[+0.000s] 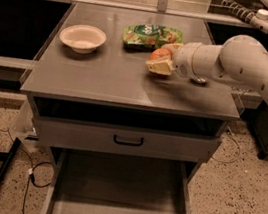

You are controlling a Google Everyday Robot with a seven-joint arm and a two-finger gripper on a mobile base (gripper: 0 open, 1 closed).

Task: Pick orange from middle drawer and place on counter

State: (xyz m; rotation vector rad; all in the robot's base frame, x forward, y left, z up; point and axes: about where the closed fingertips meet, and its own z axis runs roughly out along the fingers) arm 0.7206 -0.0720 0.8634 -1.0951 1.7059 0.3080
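Note:
My gripper (160,62) reaches in from the right over the counter (108,77) and is opening around the orange (158,54), which shows between the cream fingers (161,68). The orange is at the counter's right half, in front of a green bag. The middle drawer (114,197) is pulled out at the bottom of the view and its flat grey floor shows nothing on it. Above it sits a closed drawer front with a black handle (128,140).
A white bowl (83,38) stands at the counter's back left. A green snack bag (152,35) lies at the back centre, right behind the gripper. A small shiny object (198,80) sits under my forearm. Cables and a black bar (2,169) lie on the floor at left.

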